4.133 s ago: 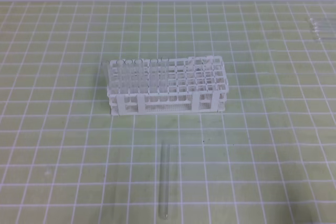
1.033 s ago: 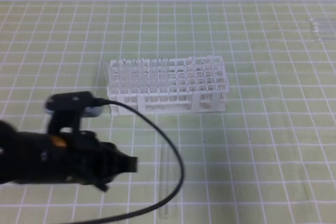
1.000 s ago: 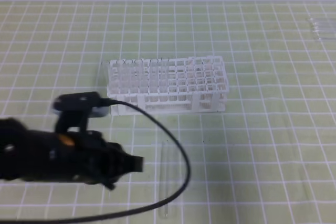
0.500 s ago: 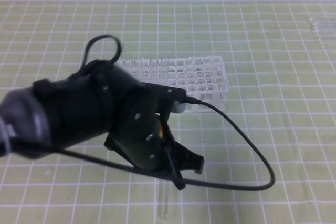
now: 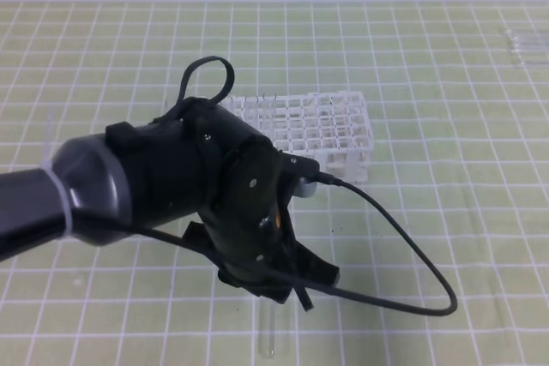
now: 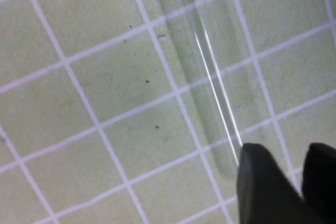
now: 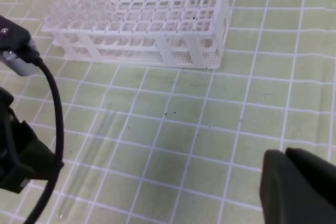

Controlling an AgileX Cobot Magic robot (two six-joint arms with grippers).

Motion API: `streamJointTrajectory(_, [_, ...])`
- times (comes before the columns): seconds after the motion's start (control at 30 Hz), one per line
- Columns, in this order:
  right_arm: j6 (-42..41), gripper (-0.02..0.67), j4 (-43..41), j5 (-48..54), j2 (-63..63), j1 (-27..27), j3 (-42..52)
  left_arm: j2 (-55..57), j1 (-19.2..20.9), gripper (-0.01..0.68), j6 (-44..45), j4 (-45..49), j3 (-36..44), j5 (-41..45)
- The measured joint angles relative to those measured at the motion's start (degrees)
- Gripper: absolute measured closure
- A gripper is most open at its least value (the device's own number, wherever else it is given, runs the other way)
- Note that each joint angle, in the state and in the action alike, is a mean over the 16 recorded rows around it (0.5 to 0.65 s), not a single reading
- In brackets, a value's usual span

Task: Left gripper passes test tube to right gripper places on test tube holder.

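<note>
The test tube [image 6: 210, 82] lies flat on the worktop [image 5: 480, 212], long axis running toward the test tube holder [image 5: 317, 126]. The left claw [image 6: 286, 184] hovers directly above, narrowly parted, holding nothing.

Test tube [image 5: 268, 342] upper length behind left hand [image 5: 292, 285]; right hand [image 7: 299, 187] frame-cropped.
</note>
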Motion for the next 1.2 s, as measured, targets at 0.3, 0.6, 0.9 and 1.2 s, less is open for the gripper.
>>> streamJointTrajectory(0.3, [0.0,0.651,-0.4,-0.6,0.0,0.0,0.0,-0.1,0.0,0.638,-2.2,-1.3,0.0,-1.2])
streamJointTrajectory(0.6, [-0.1,0.651,-0.6,-1.2,0.0,0.5,0.0,0.5,0.0,0.636,-5.6,-0.7,0.0,-0.9])
streamJointTrajectory(0.9, [-0.1,0.651,-0.7,-1.6,0.0,1.2,0.0,4.6,0.0,0.636,-6.6,0.7,0.0,0.2])
streamJointTrajectory(1.2, [-0.1,0.651,-0.7,-1.7,0.0,1.2,0.0,9.5,0.0,0.636,-6.4,0.9,-1.4,1.4])
